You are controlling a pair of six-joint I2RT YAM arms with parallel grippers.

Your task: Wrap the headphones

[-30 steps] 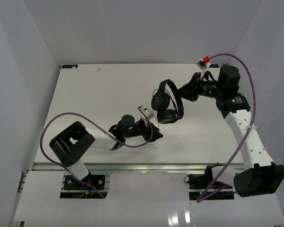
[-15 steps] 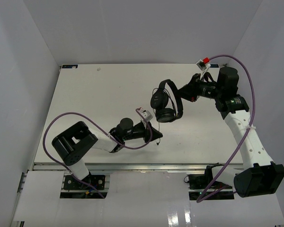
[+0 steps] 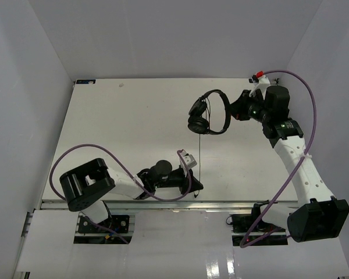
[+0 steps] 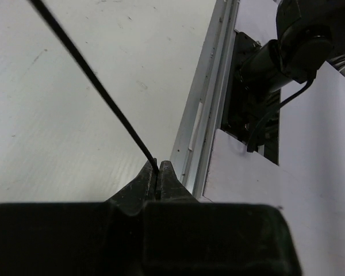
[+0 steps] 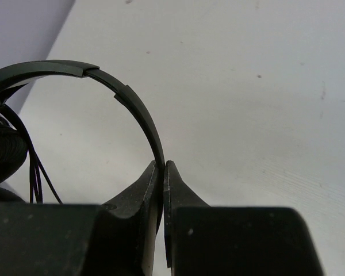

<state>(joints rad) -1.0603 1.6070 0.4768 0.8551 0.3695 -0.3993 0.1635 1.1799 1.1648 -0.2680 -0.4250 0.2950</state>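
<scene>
Winding the thin black cord around the small black over-ear headphones is judged to be the step in hand. It is best done with the cord held taut, so that each turn is laid snugly and no loop is left to slip off. The pull should be gentle, lest the thin curved headband be dragged out of its grip.

The headphones appear to be held clear of the white bench, over its far right part, with the round padded earcups to the left of the headband. The right gripper is clamped on the headband, its arm raised and reaching towards the far side, the wrist turned leftward. The left gripper is pinched together on the cord close to the near edge of the bench, its arm stretched low and rightward along that edge. The cord is drawn in a straight line between the earcups and the left gripper.
</scene>
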